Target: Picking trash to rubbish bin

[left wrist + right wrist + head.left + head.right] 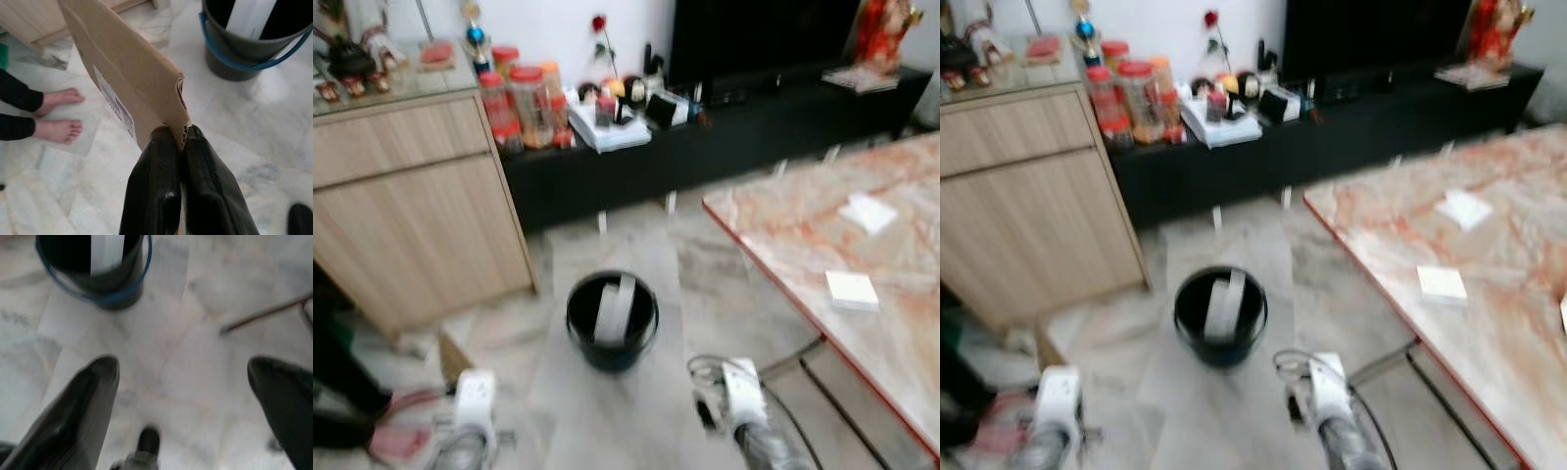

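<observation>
1. Left eye view: a black bin (612, 318) stands on the pale marble floor (636, 411) just ahead, with a white strip already leaning inside it. The left gripper (470, 411) and right gripper (736, 392) sit low at either side of it. A wooden cabinet (411, 206) stands to the left, a dark low shelf (724, 137) crowded with jars runs along the wall, and a marbled bench (822, 245) carrying white pads is on the right. The picture is blurred.

2. Right eye view: the same room; the bin is near but not yet under either arm.

3. Left wrist view: the fingers (154, 186) are pinched tight on the corner of a cardboard sheet (122, 78) with a label. It looks light and stiff, likely to swing or bend from a corner hold; a grip further in would steady it. A person's bare feet (58, 117) are close by.

4. Right wrist view: the fingers (83, 406) are spread wide, holding nothing, above the floor near the bin.
</observation>
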### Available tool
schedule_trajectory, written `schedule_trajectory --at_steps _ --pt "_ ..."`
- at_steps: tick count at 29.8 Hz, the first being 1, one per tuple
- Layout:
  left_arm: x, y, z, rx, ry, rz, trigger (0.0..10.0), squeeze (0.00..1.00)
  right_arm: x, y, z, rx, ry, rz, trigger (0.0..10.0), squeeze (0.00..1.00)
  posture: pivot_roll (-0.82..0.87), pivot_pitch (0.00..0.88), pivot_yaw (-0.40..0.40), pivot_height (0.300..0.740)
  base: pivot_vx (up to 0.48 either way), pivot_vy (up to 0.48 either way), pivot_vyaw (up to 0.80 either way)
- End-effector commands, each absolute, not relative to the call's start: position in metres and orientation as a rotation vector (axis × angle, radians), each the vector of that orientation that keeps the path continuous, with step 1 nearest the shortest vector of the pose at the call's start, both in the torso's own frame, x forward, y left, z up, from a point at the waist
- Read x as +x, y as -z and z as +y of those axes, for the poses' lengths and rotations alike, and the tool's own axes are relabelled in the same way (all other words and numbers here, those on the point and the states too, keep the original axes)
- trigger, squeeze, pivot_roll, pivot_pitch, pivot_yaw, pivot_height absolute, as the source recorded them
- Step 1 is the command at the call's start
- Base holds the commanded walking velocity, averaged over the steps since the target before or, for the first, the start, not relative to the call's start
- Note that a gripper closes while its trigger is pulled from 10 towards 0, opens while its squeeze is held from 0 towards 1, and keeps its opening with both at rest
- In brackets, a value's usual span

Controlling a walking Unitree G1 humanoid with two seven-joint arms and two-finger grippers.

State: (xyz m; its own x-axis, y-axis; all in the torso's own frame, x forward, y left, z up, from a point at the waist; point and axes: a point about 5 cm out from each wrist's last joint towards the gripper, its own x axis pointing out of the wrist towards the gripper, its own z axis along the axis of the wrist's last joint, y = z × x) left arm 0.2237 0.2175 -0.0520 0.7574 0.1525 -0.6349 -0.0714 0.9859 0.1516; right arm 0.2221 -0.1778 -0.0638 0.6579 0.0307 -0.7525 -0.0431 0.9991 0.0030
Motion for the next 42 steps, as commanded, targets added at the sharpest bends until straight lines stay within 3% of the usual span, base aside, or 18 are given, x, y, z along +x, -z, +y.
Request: schedule_trajectory --at_steps 1,12,42 --pt "0.2259 0.0477 0.2290 0.135 -0.148 0.689 10.0 0.00 0.2305 0.0595 -0.1637 -0.017 -0.090 0.820 10.0 0.00 0.01 0.027 -0.011 0.740 0.352 0.000 0.00" --pt "0.2261 0.0475 0.2286 0.136 -0.148 0.686 10.0 0.00 0.2300 0.0597 -0.1606 -0.052 -0.125 0.816 10.0 0.00 0.01 0.024 -0.010 0.740 0.355 0.000 0.47" --pt "0.2289 0.0463 0.2267 0.135 -0.131 0.682 10.0 0.00 0.2300 0.0597 -0.1559 -0.021 -0.136 0.807 10.0 0.00 0.00 0.000 -0.001 0.740 0.355 0.000 0.00"
